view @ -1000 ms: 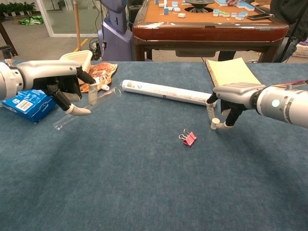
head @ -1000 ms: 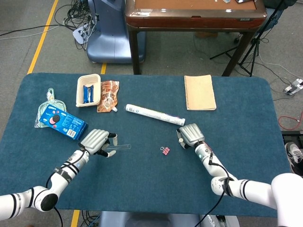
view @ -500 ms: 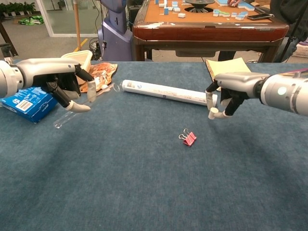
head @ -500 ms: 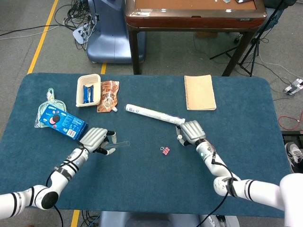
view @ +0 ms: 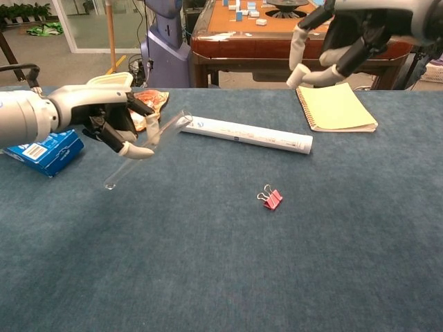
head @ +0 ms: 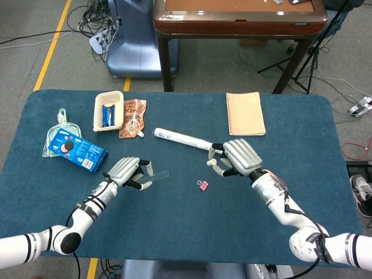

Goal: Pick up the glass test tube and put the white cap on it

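Both hands raised over the blue table (head: 174, 232)
Left hand (view: 114, 121) grips the glass test tube (view: 142, 152); right hand (view: 346, 34) pinches the white cap (view: 299, 75); a tray (head: 108, 110) holds blue packets.

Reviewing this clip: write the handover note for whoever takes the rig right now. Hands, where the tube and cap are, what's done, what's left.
Left hand: holds the glass test tube above the table, tilted, open end up toward the middle.
Right hand: raised well above the table, pinching the white cap at its fingertips.
Done: both tube and cap are picked up.
Left: tube and cap are apart; bring the cap to the tube's open end, line them up and press it on.
Nearby on the table: pink binder clip, white rolled tube, notebook.
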`<state>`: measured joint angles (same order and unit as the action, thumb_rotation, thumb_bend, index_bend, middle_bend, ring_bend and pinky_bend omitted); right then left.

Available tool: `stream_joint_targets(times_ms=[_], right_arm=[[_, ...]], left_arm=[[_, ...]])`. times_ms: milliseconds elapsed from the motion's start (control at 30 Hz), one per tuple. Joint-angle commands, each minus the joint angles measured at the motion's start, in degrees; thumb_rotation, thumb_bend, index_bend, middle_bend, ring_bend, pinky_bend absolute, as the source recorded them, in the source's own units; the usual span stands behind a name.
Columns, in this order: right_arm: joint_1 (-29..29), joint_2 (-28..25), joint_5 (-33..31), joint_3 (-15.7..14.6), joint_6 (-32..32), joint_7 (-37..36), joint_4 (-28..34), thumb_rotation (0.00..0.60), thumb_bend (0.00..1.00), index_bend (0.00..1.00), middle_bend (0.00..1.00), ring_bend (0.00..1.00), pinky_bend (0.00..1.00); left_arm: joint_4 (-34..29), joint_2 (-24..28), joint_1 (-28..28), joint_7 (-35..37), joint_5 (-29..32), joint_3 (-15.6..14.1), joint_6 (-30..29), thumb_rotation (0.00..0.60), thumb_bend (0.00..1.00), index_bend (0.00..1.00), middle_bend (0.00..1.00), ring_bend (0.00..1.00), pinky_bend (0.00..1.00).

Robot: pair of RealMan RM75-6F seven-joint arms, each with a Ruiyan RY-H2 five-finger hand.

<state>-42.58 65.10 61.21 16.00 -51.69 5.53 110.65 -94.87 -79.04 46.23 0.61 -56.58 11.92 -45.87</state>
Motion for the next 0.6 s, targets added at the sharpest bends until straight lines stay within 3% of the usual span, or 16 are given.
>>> stream_joint_targets(times_ms=[33, 600], right_arm=[[1.3, -1.7, 3.1, 1.0, -0.5, -3.8, 2.7, 0.6, 0.41, 0.62, 1.0, 1.0, 1.0], [-0.6, 1.1, 4.7, 0.5, -0.2, -5.9, 2.4, 0.6, 0.41, 0.63, 1.0, 1.0, 1.0]], left_arm=[[0.0, -1.0, 0.4, 0.3, 0.1, 0.7, -0.4, 0.6, 0.26, 0.64, 1.0, 1.0, 1.0], [-0.5, -4.4, 1.7, 1.1, 0.2, 3.1, -2.5, 0.6, 0.26, 0.65, 1.0, 1.0, 1.0]])
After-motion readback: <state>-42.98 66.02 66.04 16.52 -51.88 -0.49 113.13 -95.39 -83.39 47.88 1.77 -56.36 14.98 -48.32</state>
